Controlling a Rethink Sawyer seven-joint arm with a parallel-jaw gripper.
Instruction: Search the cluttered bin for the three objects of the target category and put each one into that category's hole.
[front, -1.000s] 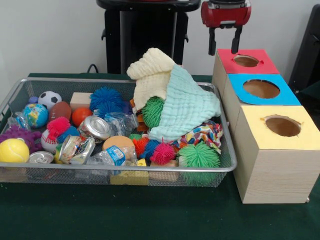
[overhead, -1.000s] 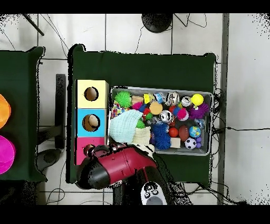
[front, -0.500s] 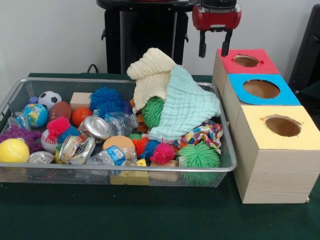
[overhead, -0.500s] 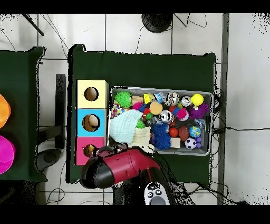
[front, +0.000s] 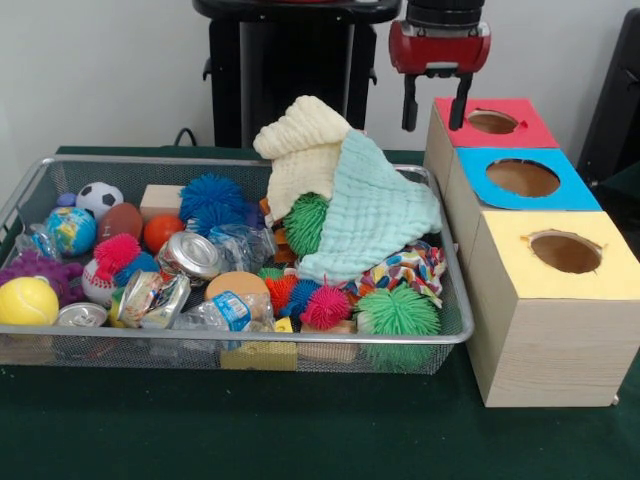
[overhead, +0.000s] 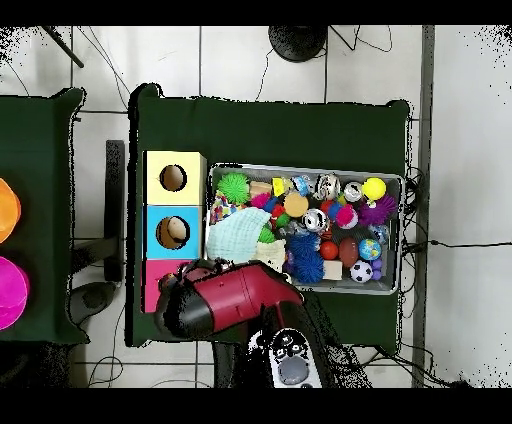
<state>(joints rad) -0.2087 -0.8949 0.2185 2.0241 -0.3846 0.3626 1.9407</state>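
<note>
The cluttered bin (front: 250, 340) is a wide wire mesh tray at the left, but right of the boxes in the overhead view (overhead: 300, 168). It holds spiky balls, sports balls, crushed cans, plastic bottles and wooden blocks. A mint cloth (front: 375, 210) and a cream cloth (front: 300, 140) are heaped at its far right. Three wooden boxes stand to the right, each with a round hole: red top (front: 520, 135), blue top (front: 570, 195), yellow top (front: 520, 270). My gripper (front: 434, 115) hangs open and empty just left of the red box, behind the bin's far right corner.
In the overhead view my red arm (overhead: 235, 305) covers the red box and the bin's near corner. The blue box's hole (overhead: 176, 230) shows something tan inside. The table has a dark green cover (front: 300, 430). The black pedestal (front: 290, 70) stands behind the bin.
My gripper has shifted a little left from above the red box's edge and come down slightly. It stays open and empty. Nothing in the bin has moved.
</note>
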